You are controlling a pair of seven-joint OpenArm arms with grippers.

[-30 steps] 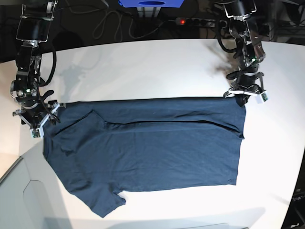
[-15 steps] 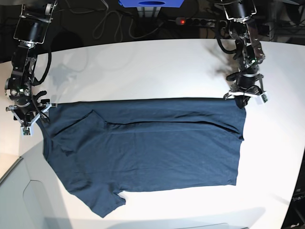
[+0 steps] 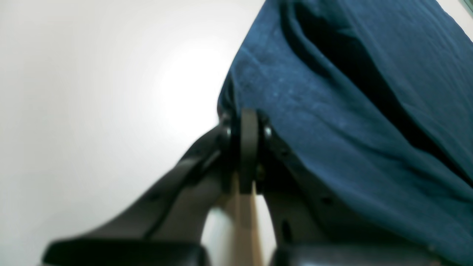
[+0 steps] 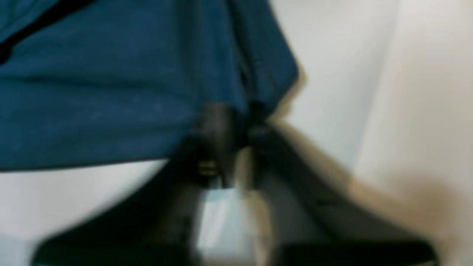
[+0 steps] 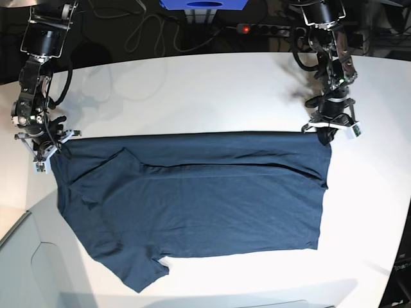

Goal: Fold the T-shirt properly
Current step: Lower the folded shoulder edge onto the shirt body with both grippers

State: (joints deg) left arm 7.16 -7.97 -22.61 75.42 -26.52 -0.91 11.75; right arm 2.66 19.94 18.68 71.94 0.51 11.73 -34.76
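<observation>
A dark navy T-shirt (image 5: 192, 199) lies spread across the white table (image 5: 205, 90), folded lengthwise so that its far edge runs straight from one robot arm to the other. The right gripper (image 5: 46, 149) is closing on the far corner of the shirt on the sleeve side, its jaws not yet clenched on the cloth; the right wrist view, blurred, shows the blue fabric (image 4: 111, 92) gathered into the closing jaws of the gripper (image 4: 236, 129), with white table beyond. At the shirt's opposite far corner, on the hem side, the left gripper (image 5: 327, 131) pinches the fabric; the left wrist view shows its jaws [no gap visible] clamped on the shirt's edge (image 3: 332, 111) at the gripper (image 3: 248, 122), the cloth falling away in soft folds. A long crease runs across the shirt just inside the far edge. One short sleeve (image 5: 144, 273) juts from the near edge of the shirt toward the table's front. Behind the table, past the shirt's far edge, sit a blue box (image 5: 204, 5), a power strip with a red light (image 5: 263, 29) and loose cables (image 5: 148, 32).
</observation>
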